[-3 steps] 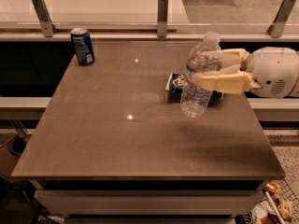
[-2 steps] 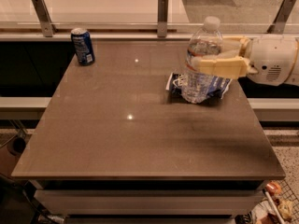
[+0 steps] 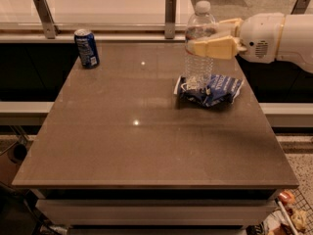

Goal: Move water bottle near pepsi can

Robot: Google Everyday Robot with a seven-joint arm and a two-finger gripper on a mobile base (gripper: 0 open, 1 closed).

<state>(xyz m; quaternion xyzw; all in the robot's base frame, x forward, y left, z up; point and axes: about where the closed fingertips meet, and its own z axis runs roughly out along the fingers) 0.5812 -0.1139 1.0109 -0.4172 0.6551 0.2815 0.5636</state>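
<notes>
- Here, the water bottle (image 3: 199, 48) is seen held upright, its long axis vertical and its white cap pointed straight up, over the right rear part of the counter (image 3: 146, 146).
- The gripper (image 3: 201, 38) is reached in from the right edge, and its cream fingers (image 3: 215, 48) are closed on the water bottle at about mid-height, one in front of the clear ribbed wall and one behind it.
- The rear finger is partly hidden by the plastic, and the white arm (image 3: 279, 33) is cut off at the right border.
- The base of the bottle is seen against the left end of a crumpled blue and white snack bag (image 3: 217, 89); whether it rests there or is held just above cannot be told.
- The pepsi can (image 3: 86, 48), dark blue with white markings and a silver top, is stood upright at the rear left corner, well apart from the bottle.
- The counter's brown top is smooth and glossy, with small light reflections; two metal posts (image 3: 170, 16) are set behind its rear edge.
</notes>
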